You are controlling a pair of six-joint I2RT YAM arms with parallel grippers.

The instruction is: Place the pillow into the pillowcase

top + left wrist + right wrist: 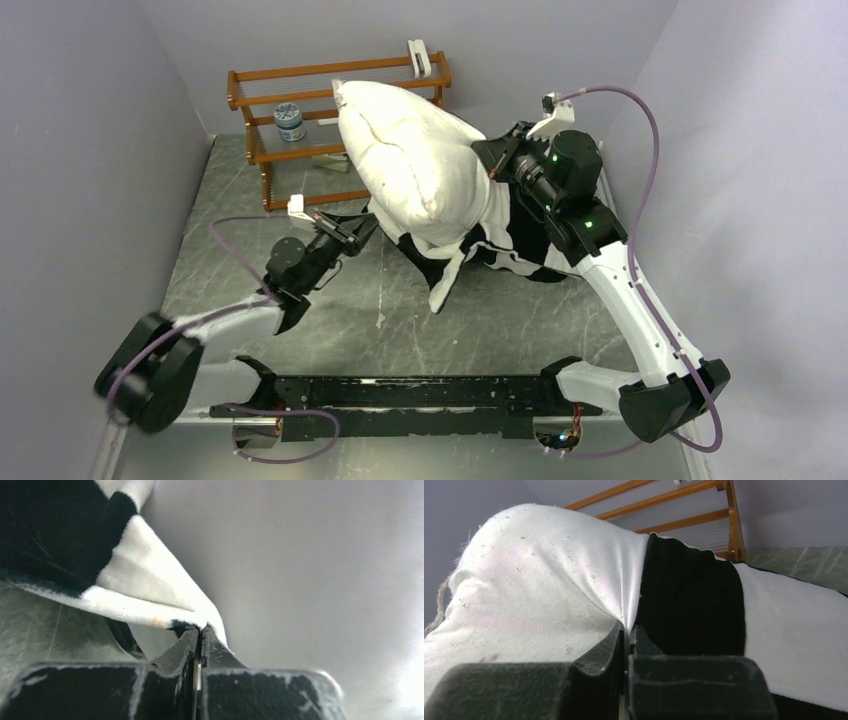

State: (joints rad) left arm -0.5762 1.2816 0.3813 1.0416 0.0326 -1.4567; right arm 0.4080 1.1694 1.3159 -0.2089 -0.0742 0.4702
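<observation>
Our left tool (200, 630) has its jaws pressed together on a white corner of the pillowcase (145, 587), pinching the plush hem at the left side of the opening. Our right tool (628, 630) is likewise pressed together. The cloth of the pillow (539, 590) puckers into its jaws just where the black hem of the pillowcase meets it. We cannot tell whether that hem is caught as well.

From above, the pillow stands tilted between the two tools, over the far middle of the worktop (380, 320), its plump upper end leaning far and left toward the wooden rack (262, 100). The pillowcase hangs bunched around and below the pillow's near, lower end, trailing onto the worktop between the arms.

We judge the task begun but far from finished. The mouth of the pillowcase is held at two sides and the pillow's lower end appears to sit in it, but most of the pillow is bare. The pillowcase has yet to be drawn up over that bulk, or the pillow worked down into it, until the white is covered.

We count two tools, both gripping, one pillow and one pillowcase. There is one wooden rack against the far wall and one small round tin (289, 121) on its shelf.
</observation>
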